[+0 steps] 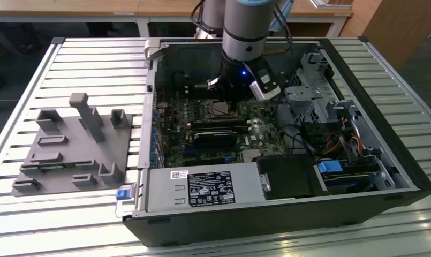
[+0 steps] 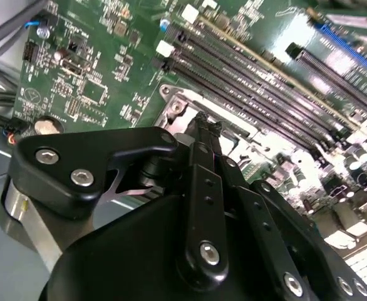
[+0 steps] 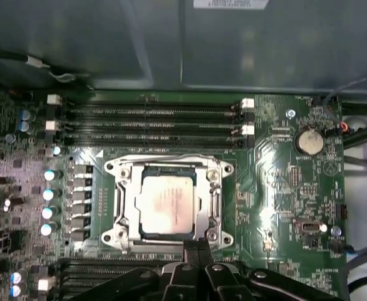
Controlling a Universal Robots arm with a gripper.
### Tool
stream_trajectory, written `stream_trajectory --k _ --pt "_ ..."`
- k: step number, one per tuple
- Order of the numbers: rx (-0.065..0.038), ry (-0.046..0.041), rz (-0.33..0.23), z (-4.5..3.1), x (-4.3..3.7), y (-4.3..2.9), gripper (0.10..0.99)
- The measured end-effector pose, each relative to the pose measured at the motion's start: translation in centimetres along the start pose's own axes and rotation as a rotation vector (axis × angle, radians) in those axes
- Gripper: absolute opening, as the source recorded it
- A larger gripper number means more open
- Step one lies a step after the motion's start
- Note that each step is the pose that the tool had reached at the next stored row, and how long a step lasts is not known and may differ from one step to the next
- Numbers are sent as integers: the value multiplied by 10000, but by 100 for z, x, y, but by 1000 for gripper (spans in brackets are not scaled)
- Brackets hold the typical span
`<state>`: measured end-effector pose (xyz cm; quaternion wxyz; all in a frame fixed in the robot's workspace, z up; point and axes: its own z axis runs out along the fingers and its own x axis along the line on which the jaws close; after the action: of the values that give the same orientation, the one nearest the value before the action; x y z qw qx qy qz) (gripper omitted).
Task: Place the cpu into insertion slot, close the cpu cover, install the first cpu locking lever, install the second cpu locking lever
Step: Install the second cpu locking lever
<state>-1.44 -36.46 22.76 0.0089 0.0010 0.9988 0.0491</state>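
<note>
Cpu (image 3: 168,205) sits in the insertion slot (image 3: 122,207), right beside the gripper (image 3: 196,246) tips, jaws pinched together, holding nothing.

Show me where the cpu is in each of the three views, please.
Exterior view: the cpu lies in the insertion slot on the green board, beside the hand.
First wrist view: the cpu sits inside the silvery frame.
Second wrist view: I cannot make the cpu out; the hand covers most of the slot.
Shared landmark: the long black memory slots beside the socket.
</note>
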Motion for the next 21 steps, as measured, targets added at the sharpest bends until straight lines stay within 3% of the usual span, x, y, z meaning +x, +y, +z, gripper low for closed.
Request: stream_trajectory --k 7,13,17,21 --pt "-12 -1 1 -11 34 -103 106" --pt "-32 -2 -1 -16 211 -130 106" --pt "-113 -1 0 -9 337 -131 106" --pt "-143 -2 2 37 365 -136 106"
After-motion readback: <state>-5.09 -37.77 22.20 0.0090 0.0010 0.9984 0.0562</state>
